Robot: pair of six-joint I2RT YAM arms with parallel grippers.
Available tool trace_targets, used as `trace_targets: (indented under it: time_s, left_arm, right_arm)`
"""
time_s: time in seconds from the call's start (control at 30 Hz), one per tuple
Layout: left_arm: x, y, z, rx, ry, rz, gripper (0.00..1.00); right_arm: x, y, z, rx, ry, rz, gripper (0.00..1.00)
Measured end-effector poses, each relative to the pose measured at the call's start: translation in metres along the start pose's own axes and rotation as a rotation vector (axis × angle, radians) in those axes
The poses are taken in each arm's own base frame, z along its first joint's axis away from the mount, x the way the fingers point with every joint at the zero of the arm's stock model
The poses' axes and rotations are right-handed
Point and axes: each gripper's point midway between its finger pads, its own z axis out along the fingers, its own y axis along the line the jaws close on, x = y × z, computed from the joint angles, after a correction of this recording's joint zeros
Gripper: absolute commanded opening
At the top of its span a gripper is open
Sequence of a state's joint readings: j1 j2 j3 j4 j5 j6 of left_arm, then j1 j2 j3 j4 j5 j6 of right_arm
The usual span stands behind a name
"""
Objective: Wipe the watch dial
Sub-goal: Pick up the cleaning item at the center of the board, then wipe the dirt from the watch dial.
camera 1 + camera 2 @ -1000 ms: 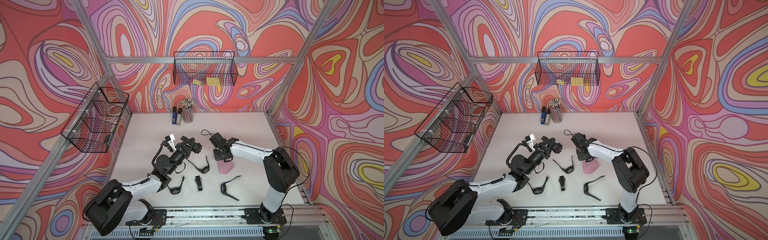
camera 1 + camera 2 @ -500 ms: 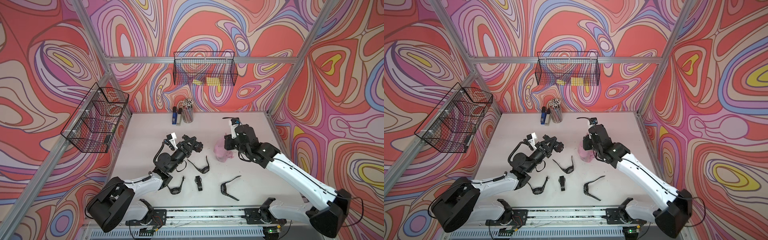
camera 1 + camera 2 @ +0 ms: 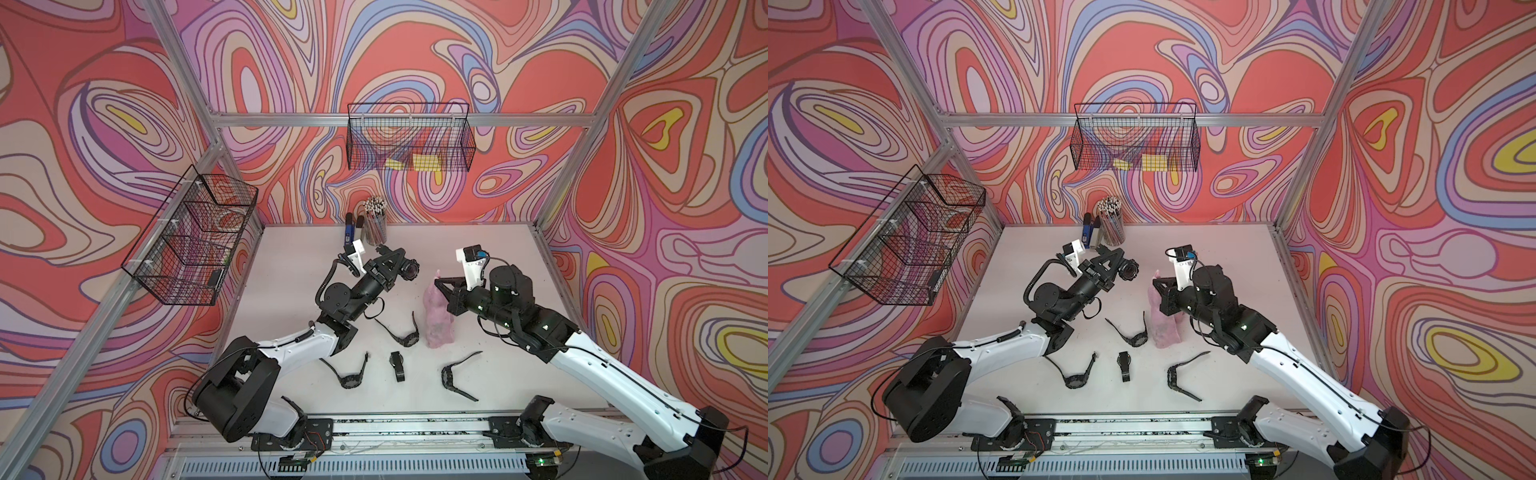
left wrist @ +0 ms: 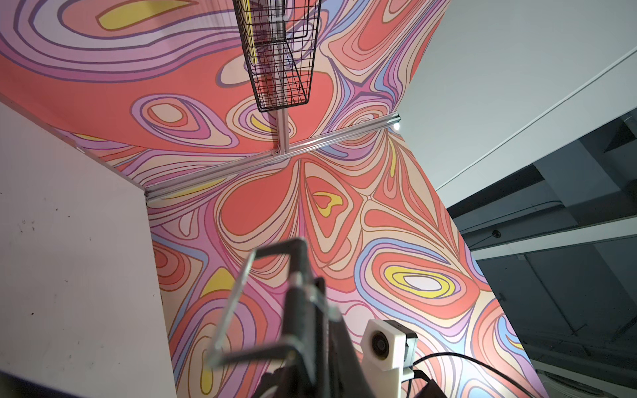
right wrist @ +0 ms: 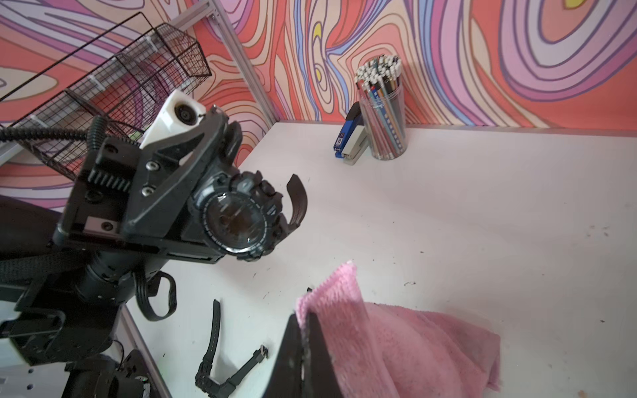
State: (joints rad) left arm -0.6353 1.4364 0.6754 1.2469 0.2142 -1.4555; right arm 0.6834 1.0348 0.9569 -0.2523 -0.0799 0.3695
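My left gripper (image 3: 400,266) is shut on a black watch (image 3: 409,270), held above the table with its round dial (image 5: 236,222) turned toward my right arm. In the left wrist view the dial is hidden. My right gripper (image 3: 438,284) is shut on the top edge of a pink cloth (image 3: 436,320), which hangs down to the table. The cloth (image 5: 396,344) and the right gripper (image 5: 305,327) are to the right of the watch (image 3: 1128,269) and a little lower, not touching it.
Several other black watches lie on the white table (image 3: 498,257) in front of the arms, such as one beside the cloth (image 3: 405,336) and one nearer the front (image 3: 457,376). A pencil cup (image 3: 375,226) and stapler (image 3: 349,232) stand at the back. Wire baskets (image 3: 409,137) (image 3: 195,237) hang on the walls.
My right arm has lifted the pink cloth off the table, where it lay in a heap, and now holds it hanging beside the watch. The left arm with the watch has also risen a little.
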Motion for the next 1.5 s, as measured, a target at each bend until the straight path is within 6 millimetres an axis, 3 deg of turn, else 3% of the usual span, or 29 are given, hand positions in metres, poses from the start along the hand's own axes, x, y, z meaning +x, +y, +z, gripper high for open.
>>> trace_targets:
  time_s: [0.2, 0.47, 0.83, 1.13, 1.5]
  left_arm:
    - [0.013, 0.003, 0.002, -0.004, 0.029, -0.012, 0.00]
    - [0.013, 0.007, 0.002, -0.015, 0.025, -0.011, 0.00]
    - [0.015, 0.003, 0.006, -0.005, 0.025, -0.013, 0.00]
    - [0.007, -0.015, 0.004, 0.029, -0.010, -0.003, 0.00]
    - [-0.002, -0.011, 0.003, 0.007, -0.050, 0.005, 0.00]
  right_arm:
    - [-0.014, 0.019, 0.014, -0.075, -0.065, -0.002, 0.00]
    - [-0.018, 0.041, 0.020, -0.134, -0.091, -0.018, 0.00]
    - [-0.020, 0.037, 0.027, -0.099, -0.101, -0.049, 0.00]
    - [-0.035, 0.043, 0.027, -0.088, -0.120, -0.079, 0.00]
    - [-0.032, 0.046, 0.039, -0.092, -0.096, -0.081, 0.00]
